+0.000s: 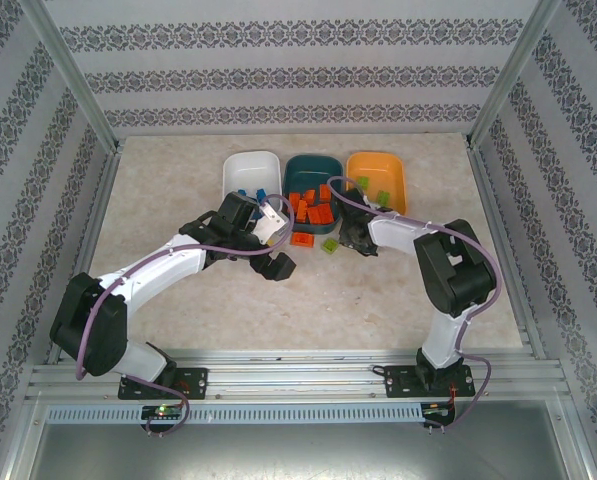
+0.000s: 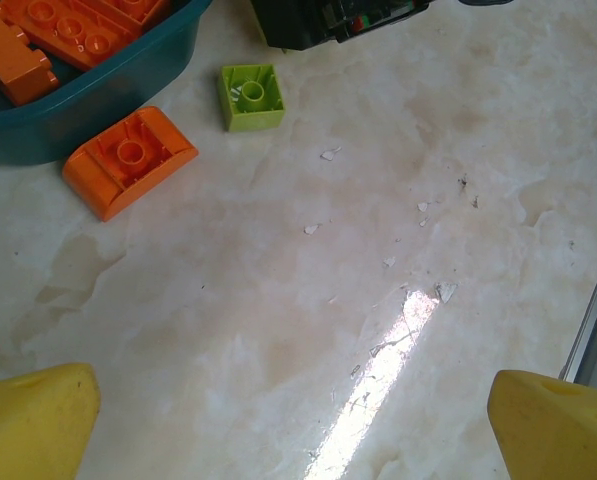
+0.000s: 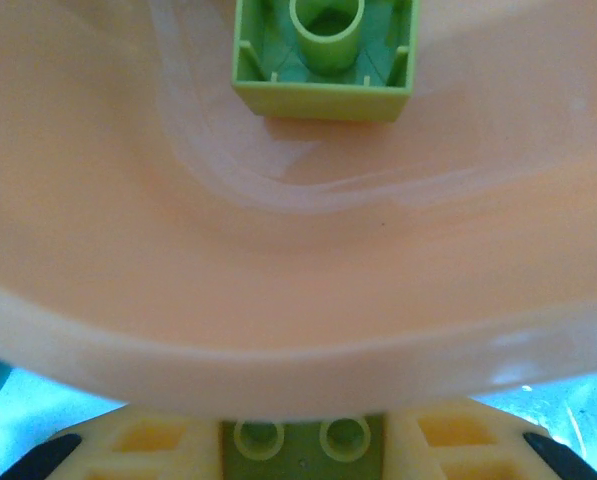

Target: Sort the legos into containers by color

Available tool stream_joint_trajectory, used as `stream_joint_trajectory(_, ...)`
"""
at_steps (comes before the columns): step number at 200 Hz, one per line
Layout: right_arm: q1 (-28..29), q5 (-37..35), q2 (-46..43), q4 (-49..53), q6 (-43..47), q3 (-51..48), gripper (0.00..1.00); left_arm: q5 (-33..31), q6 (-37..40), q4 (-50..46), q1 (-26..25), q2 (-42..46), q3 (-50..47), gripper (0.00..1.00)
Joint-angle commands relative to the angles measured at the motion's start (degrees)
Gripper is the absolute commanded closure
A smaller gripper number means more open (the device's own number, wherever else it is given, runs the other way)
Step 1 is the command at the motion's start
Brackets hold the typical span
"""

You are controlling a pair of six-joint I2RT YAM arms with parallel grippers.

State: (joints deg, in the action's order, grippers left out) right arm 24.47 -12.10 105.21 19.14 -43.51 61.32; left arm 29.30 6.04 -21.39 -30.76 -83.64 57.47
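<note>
- Right jaws clamp a green lego [image 3: 300, 446] at bottom centre of the right wrist view, just below the rim of the light orange tray [image 3: 278, 375].
- Left jaws gape over bare worktop [image 2: 278, 300]; an orange lego [image 2: 128, 160] and a second green lego [image 2: 251, 97] lie upper left, well apart from them.

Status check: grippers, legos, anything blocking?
Left gripper open over table. Right gripper shut on green lego at rim of light orange tray. Orange lego and second green lego loose by teal tray. Nothing blocking.
</note>
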Motion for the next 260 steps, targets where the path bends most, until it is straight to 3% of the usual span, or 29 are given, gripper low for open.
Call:
stream_joint_trajectory(1,-0.4,0.7,-3.0,0.9,-0.4,-2.7,0.66,-0.2,1.5,0.4,-0.9,0.3,-0.1,0.0)
stream_joint_trajectory(98,1.5,6.5,-24.5,2.6,-2.4,-14.9,0.69,-0.5,1.5,0.1,-1.3,0.5,0.0,0.0)
stream_joint_trajectory(159,-0.3,8.2,-35.8,10.7,0.5,-9.9,0.68,-1.0,1.9,-0.1,-1.5,0.3,0.0,0.0)
stream_joint_trajectory(198,-4.7,9.9,-33.3,14.5,5.5,1.1,0.67,-1.1,2.0,-0.2,-1.5,0.0,0.0,0.0)
stream_joint_trajectory(260,-13.3,16.0,-14.4,15.9,10.6,20.4,0.67,-1.5,2.4,-0.4,-1.5,-0.5,-0.1,0.0)
